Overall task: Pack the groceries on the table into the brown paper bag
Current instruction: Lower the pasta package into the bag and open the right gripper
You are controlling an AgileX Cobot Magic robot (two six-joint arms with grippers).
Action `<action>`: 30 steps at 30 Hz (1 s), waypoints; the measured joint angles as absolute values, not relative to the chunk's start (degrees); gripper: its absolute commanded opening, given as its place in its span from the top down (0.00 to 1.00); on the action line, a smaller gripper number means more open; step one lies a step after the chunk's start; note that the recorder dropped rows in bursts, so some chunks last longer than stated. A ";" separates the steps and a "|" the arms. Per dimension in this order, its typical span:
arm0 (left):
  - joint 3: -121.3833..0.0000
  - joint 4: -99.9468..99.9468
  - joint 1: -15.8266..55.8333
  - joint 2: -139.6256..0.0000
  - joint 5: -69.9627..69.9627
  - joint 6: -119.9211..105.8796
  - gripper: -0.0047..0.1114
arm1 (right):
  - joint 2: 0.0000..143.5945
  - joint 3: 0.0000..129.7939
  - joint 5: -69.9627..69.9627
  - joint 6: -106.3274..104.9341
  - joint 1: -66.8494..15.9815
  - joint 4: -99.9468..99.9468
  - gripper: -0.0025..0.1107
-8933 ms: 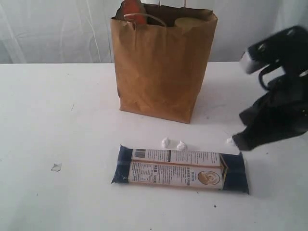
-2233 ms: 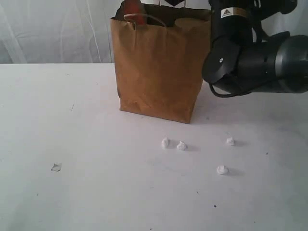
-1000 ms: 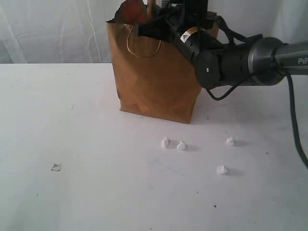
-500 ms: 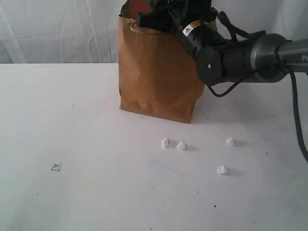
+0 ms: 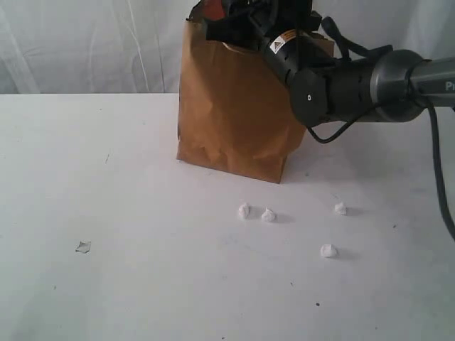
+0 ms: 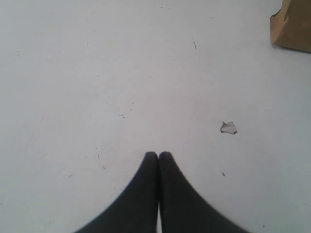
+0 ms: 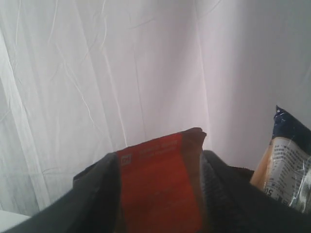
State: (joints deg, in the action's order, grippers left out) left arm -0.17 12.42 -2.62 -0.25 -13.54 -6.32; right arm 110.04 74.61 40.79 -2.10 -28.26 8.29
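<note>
Brown paper bag (image 5: 234, 106) stands upright in the upper middle of the exterior view, at the back of the white table (image 5: 142, 177); there is one bag, and it carries no print. The right arm (image 5: 355, 89) comes in from the right edge with the right gripper (image 5: 238, 18) at the bag's mouth. A yellow-and-white sticker (image 5: 288, 39) on the arm is too small to read, and the letters "Pi" show at the right edge. The orange top of the brown pouch (image 5: 210, 8) pokes out of the bag. Four white crumbs (image 5: 268, 214) lie lower right of centre, two of them close together. One grey scrap (image 5: 83, 246) lies at lower left.

In the left wrist view, the left gripper (image 6: 158, 155) has its jaws pressed together with nothing between them, above bare table. The one scrap lies near it, and a corner of the bag shows well beyond.

In the right wrist view, the gripper's dark fingers (image 7: 97, 194) stand apart with the pouch's orange face between them. I cannot tell whether they press on it. Its white lettering is unreadable. One long dark-blue-and-white packet (image 7: 286, 160) stands beside it, its fine print also illegible. A white curtain (image 7: 97, 73) hangs behind.
</note>
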 measured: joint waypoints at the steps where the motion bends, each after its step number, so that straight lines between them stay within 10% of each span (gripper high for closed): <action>1: -0.17 12.42 -2.62 -0.25 -13.54 -6.32 0.96 | 110.04 74.61 40.79 -2.10 -28.26 8.29 0.56; 30: -0.17 12.42 -2.62 -0.25 -13.54 -6.32 0.96 | 100.56 74.61 33.72 -2.10 -28.26 8.29 0.57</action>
State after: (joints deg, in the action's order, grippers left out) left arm -0.17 12.42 -2.62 -0.25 -13.54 -6.32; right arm 100.56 74.61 33.72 -2.10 -28.26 8.29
